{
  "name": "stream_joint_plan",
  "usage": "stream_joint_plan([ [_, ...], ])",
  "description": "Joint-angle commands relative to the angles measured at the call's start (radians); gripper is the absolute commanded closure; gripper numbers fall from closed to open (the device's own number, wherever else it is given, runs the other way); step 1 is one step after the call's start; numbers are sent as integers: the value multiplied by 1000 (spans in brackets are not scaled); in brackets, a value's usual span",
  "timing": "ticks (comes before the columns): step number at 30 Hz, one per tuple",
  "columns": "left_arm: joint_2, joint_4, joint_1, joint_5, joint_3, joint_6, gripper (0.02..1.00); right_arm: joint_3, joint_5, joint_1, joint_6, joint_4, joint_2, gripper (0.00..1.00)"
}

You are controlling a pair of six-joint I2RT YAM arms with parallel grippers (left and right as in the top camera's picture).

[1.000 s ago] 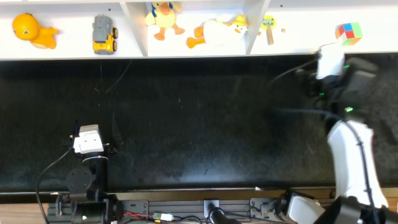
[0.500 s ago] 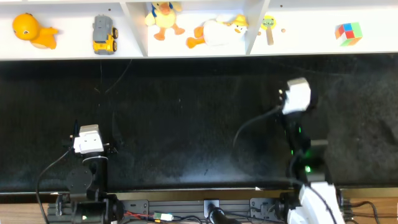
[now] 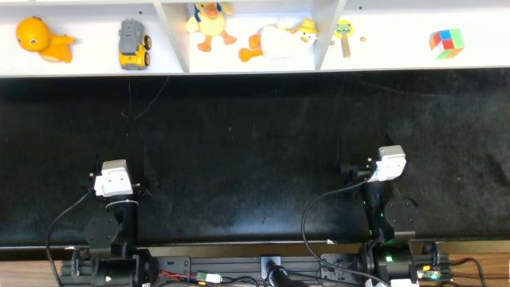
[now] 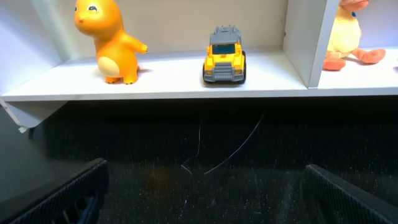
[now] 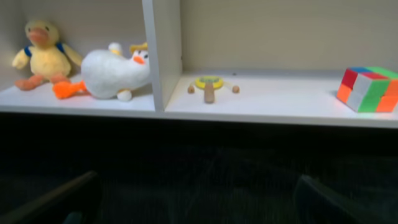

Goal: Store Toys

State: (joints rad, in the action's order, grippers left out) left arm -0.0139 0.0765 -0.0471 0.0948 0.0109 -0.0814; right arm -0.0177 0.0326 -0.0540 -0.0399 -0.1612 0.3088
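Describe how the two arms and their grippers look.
The left arm and right arm are black jointed links, each topped by a white boxy wrist block. A thin black cable loops off each. The right arm carries small green lights. The left gripper and right gripper have dark, flat fingers.

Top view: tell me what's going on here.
Nothing is being handled at this moment. Six toys sit on the white shelf: an orange figure, a yellow truck, a yellow plush duck, a white plush duck, a small wooden toy and a coloured cube. The left gripper and the right gripper are both open and empty, over the black mat near their arms' bases.
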Motion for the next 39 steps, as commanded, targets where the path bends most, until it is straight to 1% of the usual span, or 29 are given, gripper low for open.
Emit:
stream_joint_plan([
  [1, 11, 0, 3, 12, -3, -8, 20, 13, -15, -4, 15, 98, -69, 5],
  [3, 11, 0, 3, 11, -3, -8, 20, 13, -16, -3, 14, 227, -118, 5],
  [4, 11, 0, 3, 12, -3, -8, 20, 13, -19, -3, 16, 233, -134, 3],
  [13, 11, 0, 3, 11, -3, -8, 20, 13, -19, -3, 15, 221, -305, 5],
  [19, 11, 0, 3, 12, -3, -8, 20, 13, -19, 5, 18, 237, -306, 5],
  [23, 11, 0, 3, 11, -3, -8, 20, 13, -19, 41, 18, 236, -306, 5],
  [39, 11, 0, 3, 12, -3, -8, 20, 13, -19, 42, 18, 237, -306, 5],
])
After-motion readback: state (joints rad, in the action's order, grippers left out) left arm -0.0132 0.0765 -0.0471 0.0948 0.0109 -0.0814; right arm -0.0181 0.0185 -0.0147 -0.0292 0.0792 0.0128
